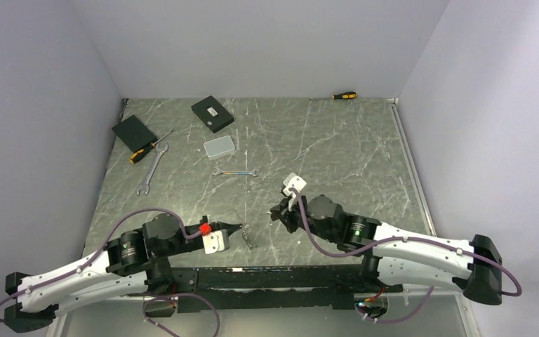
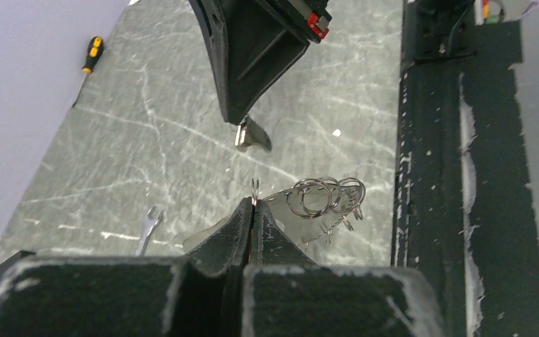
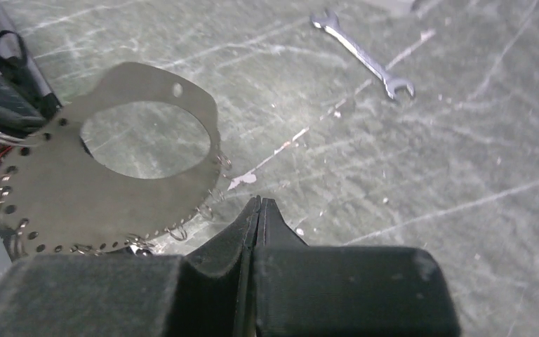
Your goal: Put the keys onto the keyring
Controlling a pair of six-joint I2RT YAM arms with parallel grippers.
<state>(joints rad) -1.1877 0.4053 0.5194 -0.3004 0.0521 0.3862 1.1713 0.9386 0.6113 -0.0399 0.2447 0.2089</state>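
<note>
- Top view: the left gripper [image 1: 241,227] and right gripper [image 1: 278,211] are stretched well above the table toward each other, near centre; threading is judged not yet done.
- Left wrist: the keyring [image 2: 302,223] is pinched at one loop by shut fingers [image 2: 235,226]; a likely key [image 2: 245,135] is seen at the right tip.
- Right wrist: fingers [image 3: 237,235] are shut; any hold cannot be told.

Soft, even light comes from above, so the pale walls [image 1: 267,42] are bright without glare and the dark table [image 1: 337,154] shows only faint, short shadows beside the arms. In the right wrist view the near fingers [image 3: 231,239] are blurred and grainy, the keyring [image 3: 77,189] looks soft and dull grey, and the wrench [image 3: 361,56] farther away is sharper. In the left wrist view the keyring catches small bright glints, while the black frame [image 2: 428,175] stays very dark.
</note>
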